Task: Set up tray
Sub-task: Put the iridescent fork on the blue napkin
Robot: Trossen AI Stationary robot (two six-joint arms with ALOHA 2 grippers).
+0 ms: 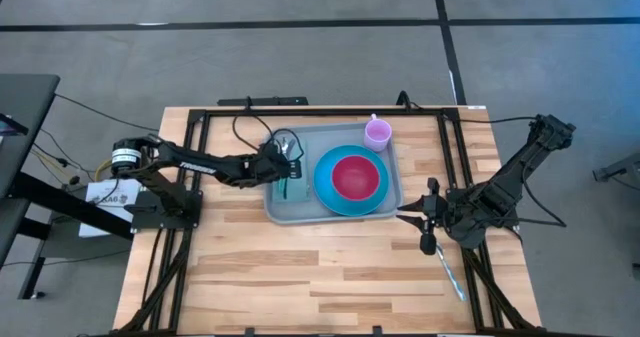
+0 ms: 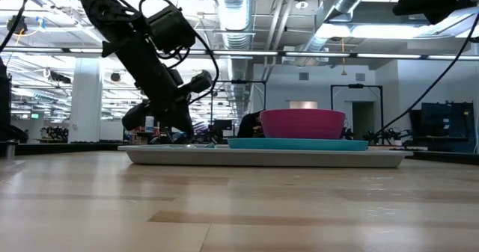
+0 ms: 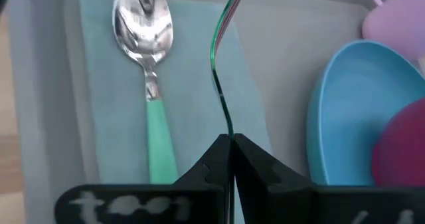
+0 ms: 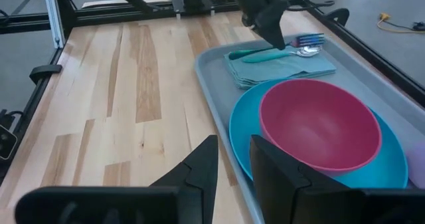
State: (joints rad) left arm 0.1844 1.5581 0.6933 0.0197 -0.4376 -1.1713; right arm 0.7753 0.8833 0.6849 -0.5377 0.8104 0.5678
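The grey-blue tray lies at the table's middle. It carries a blue plate with a magenta bowl, a purple cup and a teal napkin. A teal-handled spoon lies on the napkin. My left gripper is over the tray's left part, shut on a thin fork beside the spoon. My right gripper waits open off the tray's right edge, touching nothing. My left gripper pinches the fork's green handle between its two fingers, slanting down from the table's left. The fork runs on ahead of the fingertips, seen edge-on. Its tines reach out over the napkin next to the spoon's bowl. Whether they touch the napkin I cannot tell.
A thin pale utensil lies on the wood near the right arm's base. Bare wooden tabletop stretches along the near side of the tray. A black frame runs along the table's far edge.
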